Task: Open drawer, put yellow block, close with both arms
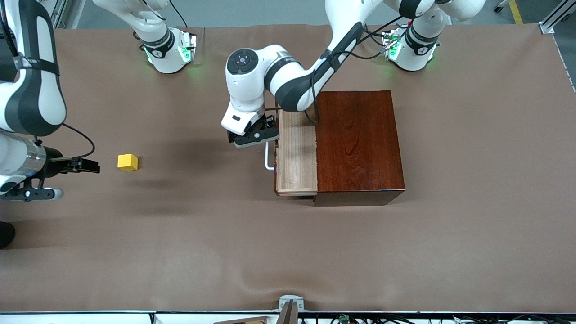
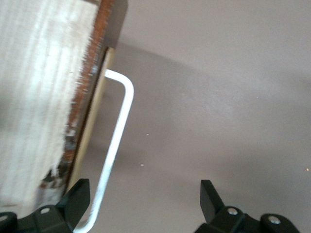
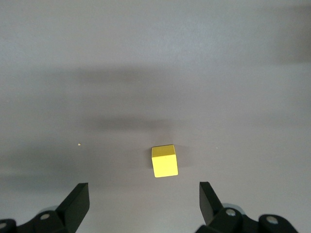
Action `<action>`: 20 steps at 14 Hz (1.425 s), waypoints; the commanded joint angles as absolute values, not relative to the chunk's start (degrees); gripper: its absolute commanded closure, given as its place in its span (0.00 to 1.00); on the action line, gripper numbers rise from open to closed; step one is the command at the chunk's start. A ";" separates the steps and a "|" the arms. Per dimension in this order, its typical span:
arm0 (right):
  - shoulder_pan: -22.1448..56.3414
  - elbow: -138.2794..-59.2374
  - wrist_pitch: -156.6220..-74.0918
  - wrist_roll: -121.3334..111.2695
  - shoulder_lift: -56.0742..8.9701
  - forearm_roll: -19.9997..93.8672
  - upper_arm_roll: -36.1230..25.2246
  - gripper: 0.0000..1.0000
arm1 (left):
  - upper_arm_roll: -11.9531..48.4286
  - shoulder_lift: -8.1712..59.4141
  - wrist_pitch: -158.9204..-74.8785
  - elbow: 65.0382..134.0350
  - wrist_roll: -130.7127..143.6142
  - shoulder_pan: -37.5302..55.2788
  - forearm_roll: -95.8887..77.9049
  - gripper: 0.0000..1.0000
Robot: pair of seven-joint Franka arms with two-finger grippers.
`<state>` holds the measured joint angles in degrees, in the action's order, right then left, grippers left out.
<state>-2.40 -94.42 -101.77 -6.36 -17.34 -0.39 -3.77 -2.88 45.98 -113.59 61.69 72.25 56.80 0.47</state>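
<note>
The yellow block [image 1: 127, 162] lay on the table at nine o'clock from the part-open drawer [image 1: 296, 157], well apart. It was judged light, rigid, best pinched across flat sides. The right gripper [image 3: 143, 201] hung spread over it; the left gripper [image 2: 146, 206] was spread by the handle [image 2: 114, 150].

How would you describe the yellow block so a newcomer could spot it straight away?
Start from the glossy dark mahogany wooden box with its pale light-wood drawer pulled partly out. Move along the brown table toward the right arm's end. There sits a small bright-yellow cube, alone on bare cloth, the only yellow thing on the table.
</note>
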 commanded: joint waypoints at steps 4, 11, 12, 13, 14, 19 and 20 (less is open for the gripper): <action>-4.30 -103.08 -109.14 -5.80 -16.44 0.08 -3.08 0.00 | -3.87 30.69 -94.53 63.11 70.76 52.13 2.80 0.00; -5.71 -111.43 -116.70 -5.89 -16.00 0.26 -3.08 0.00 | -3.60 20.14 -83.68 63.46 49.70 38.26 8.00 0.00; -5.63 -112.92 -118.02 -5.89 -16.08 0.26 -3.08 0.00 | -3.60 19.43 -83.15 63.72 45.40 35.88 8.00 0.00; -5.63 -114.33 -119.17 -5.89 -16.00 0.26 -3.08 0.00 | -3.52 18.47 -82.88 64.16 41.70 33.60 7.65 0.00; -5.71 -115.30 -120.40 -6.15 -16.00 0.26 -3.08 0.00 | -3.52 17.59 -82.71 64.86 38.35 31.40 6.95 0.00; -5.71 -120.41 -127.44 -6.68 -16.08 0.18 -3.08 0.00 | -3.52 12.40 -82.71 70.57 21.04 20.85 3.25 0.00; -5.71 -120.41 -127.44 -6.68 -16.08 0.18 -3.08 0.00 | -3.52 11.96 -82.27 71.27 18.31 19.61 3.25 0.00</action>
